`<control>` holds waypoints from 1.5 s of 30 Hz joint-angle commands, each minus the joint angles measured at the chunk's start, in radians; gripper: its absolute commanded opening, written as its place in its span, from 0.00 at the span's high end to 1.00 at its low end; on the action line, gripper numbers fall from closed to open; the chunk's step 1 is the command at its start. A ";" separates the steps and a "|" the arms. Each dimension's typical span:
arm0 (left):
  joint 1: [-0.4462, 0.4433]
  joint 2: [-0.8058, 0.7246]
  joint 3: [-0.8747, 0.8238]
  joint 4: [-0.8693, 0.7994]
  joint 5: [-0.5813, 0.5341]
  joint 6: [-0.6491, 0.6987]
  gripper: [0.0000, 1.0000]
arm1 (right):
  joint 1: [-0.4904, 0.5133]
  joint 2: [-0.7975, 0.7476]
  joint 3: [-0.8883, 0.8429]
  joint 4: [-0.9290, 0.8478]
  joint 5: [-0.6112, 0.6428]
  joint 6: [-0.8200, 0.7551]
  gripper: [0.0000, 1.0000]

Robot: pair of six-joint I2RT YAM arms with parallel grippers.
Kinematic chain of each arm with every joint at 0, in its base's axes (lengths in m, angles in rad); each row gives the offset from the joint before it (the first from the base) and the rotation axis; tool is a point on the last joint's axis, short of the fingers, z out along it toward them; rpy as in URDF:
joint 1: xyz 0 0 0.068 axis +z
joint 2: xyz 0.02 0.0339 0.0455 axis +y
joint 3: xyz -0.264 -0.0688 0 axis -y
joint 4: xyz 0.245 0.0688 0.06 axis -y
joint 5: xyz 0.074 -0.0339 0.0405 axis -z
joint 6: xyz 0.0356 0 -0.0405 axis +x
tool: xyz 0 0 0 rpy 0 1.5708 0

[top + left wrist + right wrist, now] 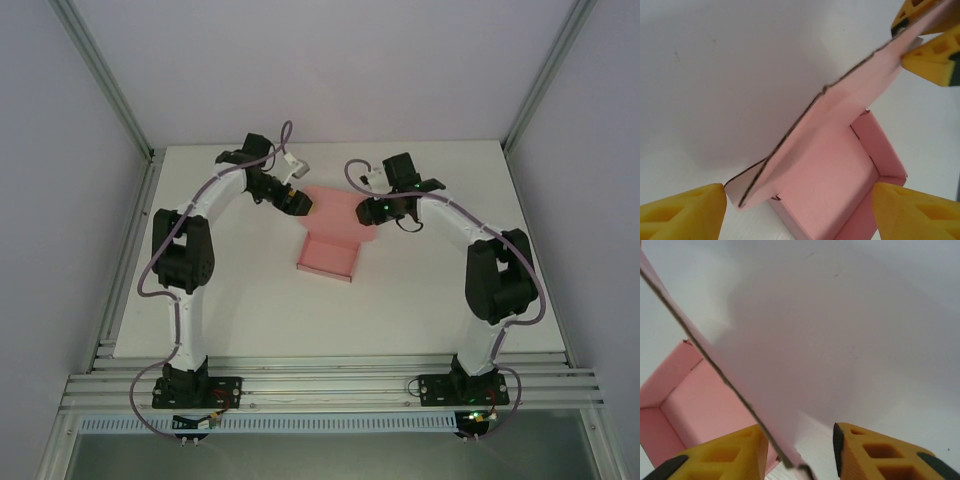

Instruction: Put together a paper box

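The pale pink paper box [328,257] sits mid-table as an open tray with its lid flap [335,203] lifted at the back. My left gripper [300,206] is at the flap's left end and my right gripper [368,212] at its right end. In the left wrist view my left gripper [799,215] is open wide, with the flap's corner [755,187] near one yellow finger [685,215] and the tray [840,185] below. In the right wrist view my right gripper [800,455] is open, and the flap's edge [740,365] passes between its fingers, close to the left finger [720,455].
The white table [420,300] has bare room in front of and beside the box. Grey enclosure walls and aluminium frame posts [105,85] stand at the left, right and back. Both arm bases are bolted at the near rail [330,385].
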 commanded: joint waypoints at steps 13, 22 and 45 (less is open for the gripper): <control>0.004 0.131 0.207 -0.221 0.028 0.152 0.30 | -0.003 0.008 0.094 -0.177 -0.069 -0.120 0.77; 0.010 0.111 0.196 -0.206 -0.061 0.182 0.30 | -0.018 0.034 0.111 -0.217 -0.210 -0.286 0.93; 0.039 0.006 0.161 -0.412 0.084 0.426 0.68 | -0.022 0.149 0.340 -0.554 -0.417 -0.663 0.94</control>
